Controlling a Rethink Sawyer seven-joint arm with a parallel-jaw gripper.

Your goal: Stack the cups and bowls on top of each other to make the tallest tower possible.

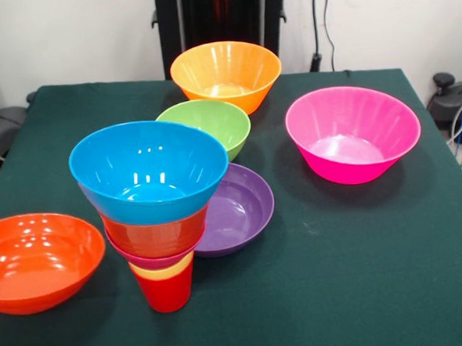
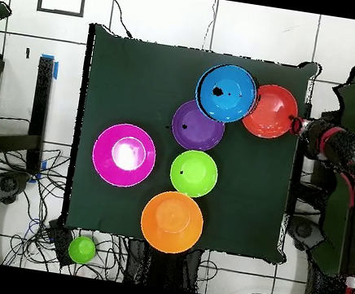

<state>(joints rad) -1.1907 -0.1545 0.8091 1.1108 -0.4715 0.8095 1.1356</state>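
The tower [image 1: 157, 228] stands at the table's front left. Its base is the red cup [image 1: 168, 293], with the yellow cup [image 1: 165, 272] nested in it, then a crimson-pink bowl [image 1: 146, 259], an orange-red bowl [image 1: 156, 234] and the blue bowl [image 1: 148, 166] on top [image 2: 226, 93]. Loose on the table are a purple bowl [image 1: 245, 207], a green bowl [image 1: 212, 121], an orange bowl [image 1: 225, 71] and a magenta-pink bowl [image 1: 352, 134]. My gripper [image 2: 299, 125] shows only in the overhead view, at the table's edge holding another orange-red bowl [image 2: 270, 111] by its rim.
The dark green table [image 1: 355, 275] holds all the bowls but the orange-red one in my gripper. In the overhead view the red and black arm [image 2: 348, 158] lies along the table's right side. A small green round thing [image 2: 81, 249] lies off the table at the bottom left, among cables.
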